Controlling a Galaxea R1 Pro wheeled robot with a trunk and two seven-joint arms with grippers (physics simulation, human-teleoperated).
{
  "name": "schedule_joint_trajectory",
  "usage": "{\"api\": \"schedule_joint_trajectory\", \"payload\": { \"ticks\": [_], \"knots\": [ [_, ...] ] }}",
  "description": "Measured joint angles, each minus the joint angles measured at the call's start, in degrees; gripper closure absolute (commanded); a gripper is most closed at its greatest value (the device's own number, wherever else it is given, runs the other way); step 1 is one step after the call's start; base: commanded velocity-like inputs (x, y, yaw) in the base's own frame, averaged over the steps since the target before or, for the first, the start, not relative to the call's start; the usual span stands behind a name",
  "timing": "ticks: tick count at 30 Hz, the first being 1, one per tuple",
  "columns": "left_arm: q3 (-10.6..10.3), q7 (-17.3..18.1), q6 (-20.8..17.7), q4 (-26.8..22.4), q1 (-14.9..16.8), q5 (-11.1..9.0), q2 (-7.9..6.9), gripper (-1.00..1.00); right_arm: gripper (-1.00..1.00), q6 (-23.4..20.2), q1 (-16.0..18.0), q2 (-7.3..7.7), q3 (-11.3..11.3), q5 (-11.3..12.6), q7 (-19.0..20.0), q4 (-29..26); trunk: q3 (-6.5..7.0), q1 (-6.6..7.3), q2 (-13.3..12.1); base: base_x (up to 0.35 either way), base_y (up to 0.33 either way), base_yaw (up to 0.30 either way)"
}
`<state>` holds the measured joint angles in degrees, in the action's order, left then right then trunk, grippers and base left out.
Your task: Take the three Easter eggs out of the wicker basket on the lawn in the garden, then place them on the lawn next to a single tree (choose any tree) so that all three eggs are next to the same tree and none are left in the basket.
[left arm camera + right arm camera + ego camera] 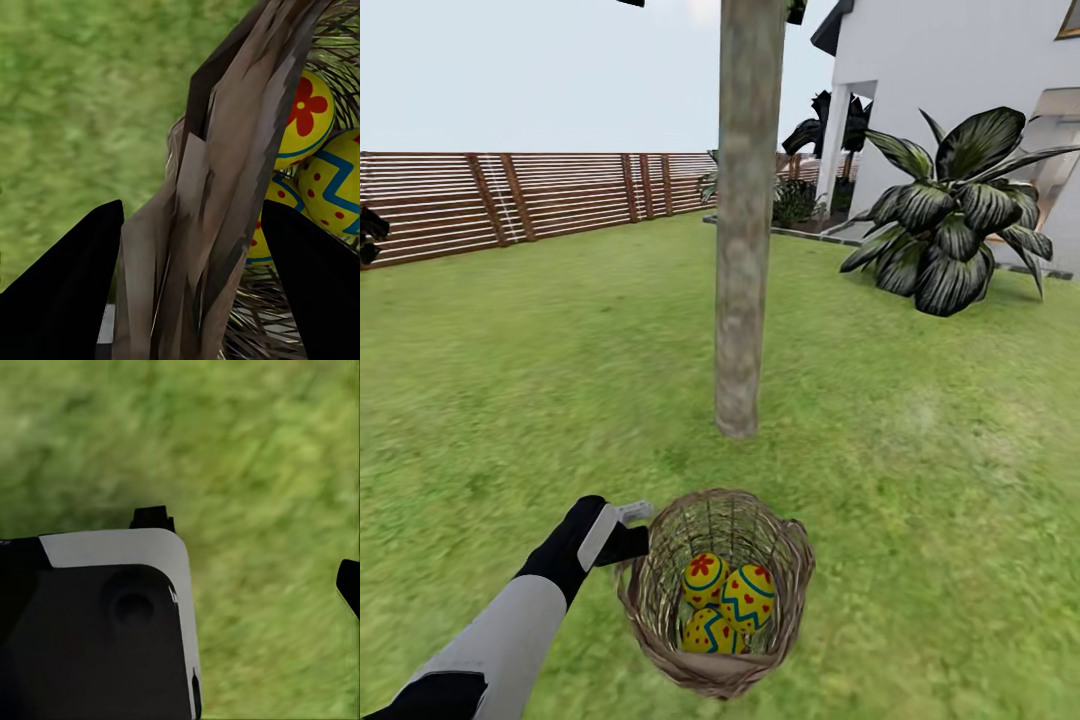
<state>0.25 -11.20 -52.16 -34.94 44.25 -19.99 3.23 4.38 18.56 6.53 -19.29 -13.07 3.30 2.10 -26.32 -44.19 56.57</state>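
Green lawn (510, 380) spreads around the tree (745, 250). Near it, the left gripper (628, 535) pinches the wicker basket (660, 590) rim; three Easter eggs (722, 600) inside look smooth, rigid and slippery, better gripped around the middle. Right gripper: open and empty.

We are looking at a home garden: a lawn (510, 400) fills most of the frame, a slatted wooden fence (510, 200) runs across the left, a tree (745, 220) stands at centre, and a white house (950, 60) with striped-leaf plants (950, 220) occupies the upper right.

Mottled green lawn (510, 350), tree (745, 250) trunk rooted, striped-leaf plant (950, 225) beyond
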Motion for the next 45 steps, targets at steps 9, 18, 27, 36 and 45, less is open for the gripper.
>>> {"api": "schedule_joint_trajectory", "payload": {
  "ticks": [9,18,27,36,45],
  "knots": [
    [-0.02,-0.01,-0.03,0.02,0.01,0.34,0.01,1.0,-1.0,-0.04,-0.01,0.0,0.0,-0.04,0.03,0.13,0.0,0.0,0.0,0.328,0.0,0.124],
    [-0.04,-0.04,-0.13,0.03,0.0,1.11,0.0,1.0,-1.0,0.03,-0.01,0.01,0.0,0.0,-0.05,0.13,0.0,0.0,0.0,0.328,0.0,0.11],
    [0.0,-0.02,-0.07,-0.05,0.01,0.69,0.0,1.0,-1.0,-0.01,-0.01,0.04,0.01,0.09,-0.27,0.22,0.0,0.0,0.0,0.328,0.0,0.001],
    [-0.02,-0.01,-0.04,-0.06,0.01,0.4,0.01,1.0,-1.0,-0.05,-0.01,0.01,0.0,0.08,-0.23,0.21,0.0,0.0,0.0,0.328,0.0,0.0],
    [-0.01,-0.01,-0.04,-0.06,0.01,0.43,0.01,1.0,-1.0,-0.05,-0.01,0.01,0.0,0.09,-0.23,0.22,0.0,0.0,0.0,0.328,0.0,0.0]
  ]
}}
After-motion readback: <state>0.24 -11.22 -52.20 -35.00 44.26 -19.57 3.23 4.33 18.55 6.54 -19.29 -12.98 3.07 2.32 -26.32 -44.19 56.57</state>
